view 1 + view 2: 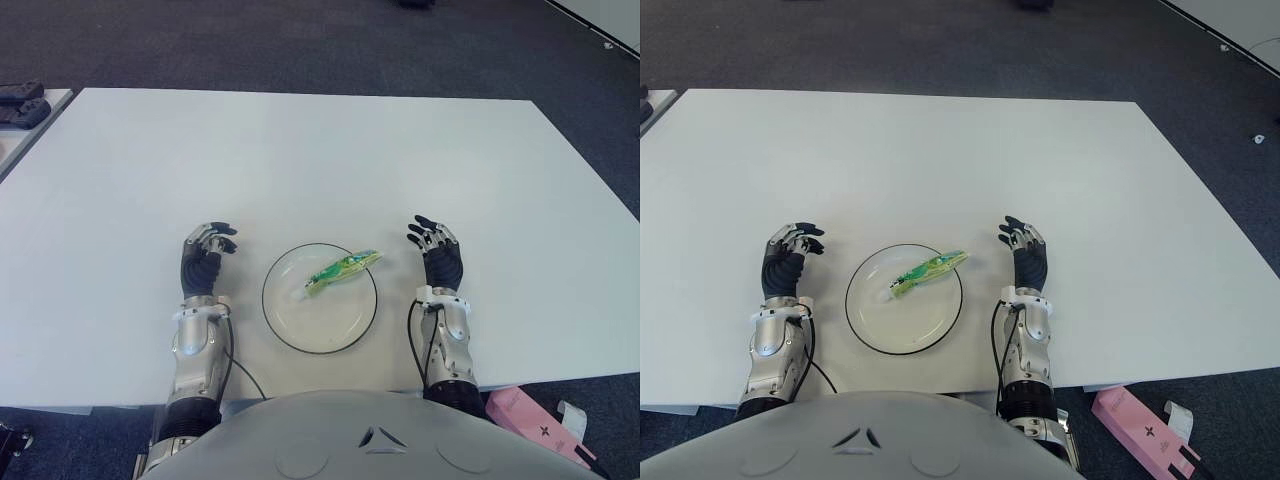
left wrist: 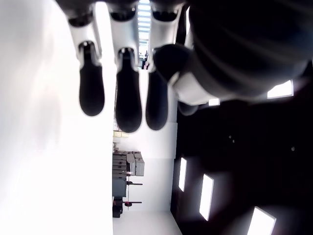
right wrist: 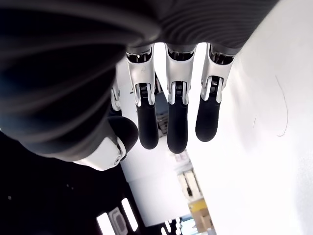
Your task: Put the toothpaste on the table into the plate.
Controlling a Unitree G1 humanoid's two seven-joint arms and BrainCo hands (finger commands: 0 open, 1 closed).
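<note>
A green toothpaste tube [image 1: 343, 269] lies in the upper right part of a clear round plate [image 1: 290, 330] with a dark rim, at the near middle of the white table [image 1: 320, 160]. Its white cap end points toward the plate's middle, and its far end reaches over the rim. My left hand [image 1: 205, 252] shows to the left of the plate, and my right hand [image 1: 433, 246] to the right of it. Both hold nothing; their fingers [image 2: 128, 105] [image 3: 177, 129] hang relaxed in the wrist views.
Dark objects [image 1: 22, 104] sit on a separate surface at the far left. A pink box [image 1: 530, 421] lies on the floor past the table's near right edge. Dark carpet surrounds the table.
</note>
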